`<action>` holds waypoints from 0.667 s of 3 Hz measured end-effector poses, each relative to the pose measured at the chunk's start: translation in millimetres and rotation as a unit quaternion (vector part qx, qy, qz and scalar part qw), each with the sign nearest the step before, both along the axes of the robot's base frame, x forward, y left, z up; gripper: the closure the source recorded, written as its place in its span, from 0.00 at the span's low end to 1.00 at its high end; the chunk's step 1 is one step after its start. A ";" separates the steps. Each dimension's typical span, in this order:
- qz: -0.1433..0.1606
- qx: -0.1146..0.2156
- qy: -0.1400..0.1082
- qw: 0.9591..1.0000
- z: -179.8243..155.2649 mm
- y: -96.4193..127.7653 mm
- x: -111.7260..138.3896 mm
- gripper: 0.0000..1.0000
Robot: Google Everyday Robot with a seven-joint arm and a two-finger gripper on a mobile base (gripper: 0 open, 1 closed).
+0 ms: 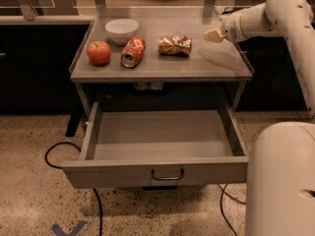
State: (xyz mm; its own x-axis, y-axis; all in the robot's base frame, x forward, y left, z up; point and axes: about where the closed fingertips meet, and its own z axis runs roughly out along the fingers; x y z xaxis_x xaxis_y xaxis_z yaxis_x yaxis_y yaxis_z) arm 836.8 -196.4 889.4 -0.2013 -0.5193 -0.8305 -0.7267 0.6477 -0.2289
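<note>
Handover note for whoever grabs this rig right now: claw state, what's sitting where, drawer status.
Claw: hovers over the right end of the tabletop as the picture shows it. It touches nothing, and nothing is seen in it.
Nearest thing: crumpled snack bag, lying flat on the top just left of the claw, apart from it.
Further left: soda can on its side, then apple; white bowl sits behind those two.
Done: drawer under the top stands pulled open.
Not done: none of the four items is in it; all sit on top.
</note>
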 end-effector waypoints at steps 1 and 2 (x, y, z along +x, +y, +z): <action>0.000 0.000 0.000 1.000 0.0 0.0 0.0 0.39; 0.000 0.000 0.000 1.000 0.0 0.0 0.0 0.15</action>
State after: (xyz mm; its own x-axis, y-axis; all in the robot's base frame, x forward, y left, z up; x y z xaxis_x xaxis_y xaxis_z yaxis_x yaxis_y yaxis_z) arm 836.8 -196.4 889.4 -0.2013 -0.5193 -0.8305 -0.7267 0.6477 -0.2289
